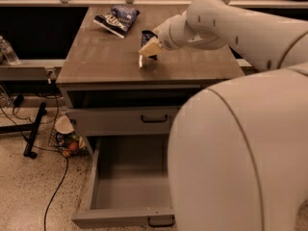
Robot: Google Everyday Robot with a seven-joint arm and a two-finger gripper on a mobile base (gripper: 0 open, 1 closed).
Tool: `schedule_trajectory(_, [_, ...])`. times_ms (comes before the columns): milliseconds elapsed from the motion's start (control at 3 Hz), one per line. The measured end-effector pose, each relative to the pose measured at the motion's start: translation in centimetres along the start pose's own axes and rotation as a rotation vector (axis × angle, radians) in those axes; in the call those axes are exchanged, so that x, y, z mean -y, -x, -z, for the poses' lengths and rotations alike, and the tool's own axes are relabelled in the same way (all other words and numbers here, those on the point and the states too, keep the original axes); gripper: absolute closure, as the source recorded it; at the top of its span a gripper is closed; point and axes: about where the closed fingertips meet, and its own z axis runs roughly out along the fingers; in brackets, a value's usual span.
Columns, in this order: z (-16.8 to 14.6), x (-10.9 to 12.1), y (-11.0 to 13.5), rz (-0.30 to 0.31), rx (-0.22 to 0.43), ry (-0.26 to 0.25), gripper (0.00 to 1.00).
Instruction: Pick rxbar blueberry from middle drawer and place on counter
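Pincer point(150, 48), just above the surface point(106, 64), is letting go of the rxbar blueberry point(147, 35), judged light, flat and slick-wrapped, best gripped across its faces.

Counter point(96, 64): open room is left at the front and left side.
Snack bag point(117, 19): the far left corner is taken.
Gripper point(148, 52): held over the counter's middle, letting go of the rxbar blueberry point(147, 35).
Middle drawer point(126, 186): pulled open; its right side is blocked by the arm point(240, 167).

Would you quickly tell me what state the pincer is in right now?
The pincer: opening, letting go of the rxbar blueberry, just above the counter.
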Motion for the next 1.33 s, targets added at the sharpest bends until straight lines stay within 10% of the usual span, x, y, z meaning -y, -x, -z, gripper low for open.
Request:
schedule_trajectory(667, [-2.6, -2.4, -0.7, -0.036, 0.0, 0.087, 0.12])
schedule_trajectory(1000, [-2.1, -3.5, -0.7, -0.058, 0.022, 0.11, 0.0])
schedule_trajectory(1333, [4.0, 0.8, 2.5, -0.074, 0.159, 0.033, 0.0])
